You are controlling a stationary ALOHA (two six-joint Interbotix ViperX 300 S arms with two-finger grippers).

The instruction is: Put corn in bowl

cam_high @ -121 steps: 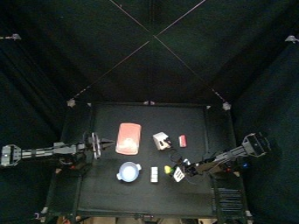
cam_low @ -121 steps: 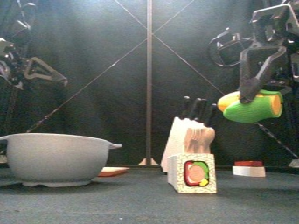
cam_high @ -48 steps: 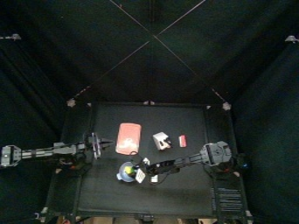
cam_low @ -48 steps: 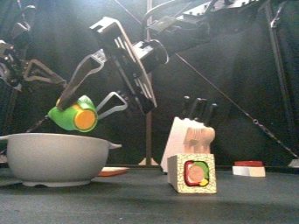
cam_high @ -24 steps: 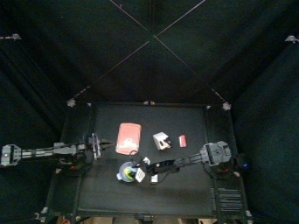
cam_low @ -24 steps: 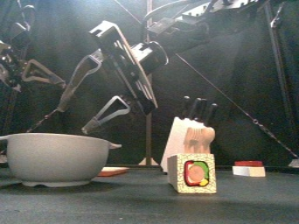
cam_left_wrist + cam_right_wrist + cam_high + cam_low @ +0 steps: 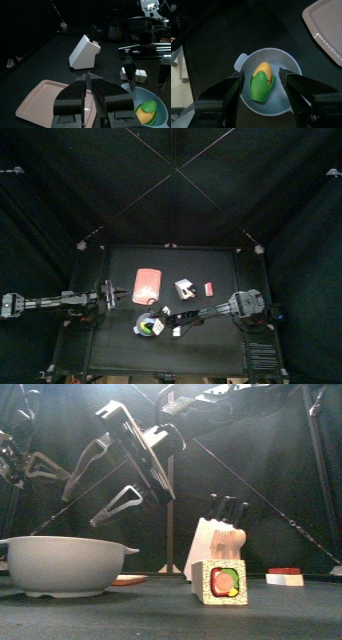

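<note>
The small yellow cob of toy corn with its green husk end [image 7: 260,82] lies inside the round pale blue-white bowl [image 7: 288,61], at the near left of the black bench [image 7: 120,353], and the right pincer [image 7: 262,75] hangs straight above it with its jaws spread wide, gripping nothing. Judging by its glossy moulded look, that corn is a light, stiff plastic piece, likely a bit slippery on the rounded kernels, so if it ever needs lifting the sure hold is across its middle, jaws square to its length, not on the tapering green tip. The bowl looks hard and light too, apt to skid if nudged on its rim. Over on the left, the left pincer [image 7: 93,102] rests with its jaws pressed together, empty, above the salmon-pink oblong tray [image 7: 40,100]. As it stands, I'd call the corn delivered.
</note>
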